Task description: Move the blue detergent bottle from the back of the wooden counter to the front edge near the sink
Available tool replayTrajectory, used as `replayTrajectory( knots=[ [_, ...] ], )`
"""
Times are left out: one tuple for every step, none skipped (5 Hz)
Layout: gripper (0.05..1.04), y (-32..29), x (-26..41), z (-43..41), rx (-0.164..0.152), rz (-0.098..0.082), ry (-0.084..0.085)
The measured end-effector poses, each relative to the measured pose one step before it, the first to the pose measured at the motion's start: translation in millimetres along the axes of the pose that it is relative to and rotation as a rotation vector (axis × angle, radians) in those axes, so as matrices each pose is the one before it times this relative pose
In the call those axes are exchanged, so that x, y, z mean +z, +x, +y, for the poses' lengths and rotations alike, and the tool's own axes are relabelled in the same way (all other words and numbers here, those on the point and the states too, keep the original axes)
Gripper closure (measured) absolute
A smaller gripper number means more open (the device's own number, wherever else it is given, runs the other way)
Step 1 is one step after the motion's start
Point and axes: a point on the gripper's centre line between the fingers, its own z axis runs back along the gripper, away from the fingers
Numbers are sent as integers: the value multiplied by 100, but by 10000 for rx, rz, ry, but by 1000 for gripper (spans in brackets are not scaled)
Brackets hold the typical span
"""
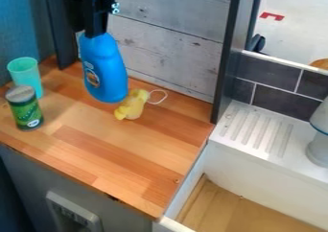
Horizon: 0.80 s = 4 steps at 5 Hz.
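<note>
Across the left and middle of the frame you have the wood-block counter (pixel 115 149), with the white sink unit and its ridged drainboard (pixel 253 130) at the right. Your black two-finger gripper (pixel 96 33) is at the upper left, closed around the top of the tall blue plastic bottle (pixel 104 73). The bottle hangs nearly upright, its base angled slightly rightward; from this slant you can't quite tell whether it clears the wood. Hold that top grip firm and level, since the long body could swing. At the left edge stand the green can with a grey lid (pixel 26 112) and, just behind it, the pale green plastic cup (pixel 26 73). Mind the small yellow toy (pixel 133 105) with its white loop, close beside the bottle's base: any sideways drift rightward could knock it.
</note>
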Motion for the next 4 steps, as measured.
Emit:
replayTrajectory(
  knots=[
    [623,-2329,-837,-2547,-816,862,-217],
    [623,115,-2758,-3299,-670,507,43],
    [623,310,-2088,-2166,-336,124,72],
    [623,356,-1195,-1708,-118,-2,283]
  ],
)
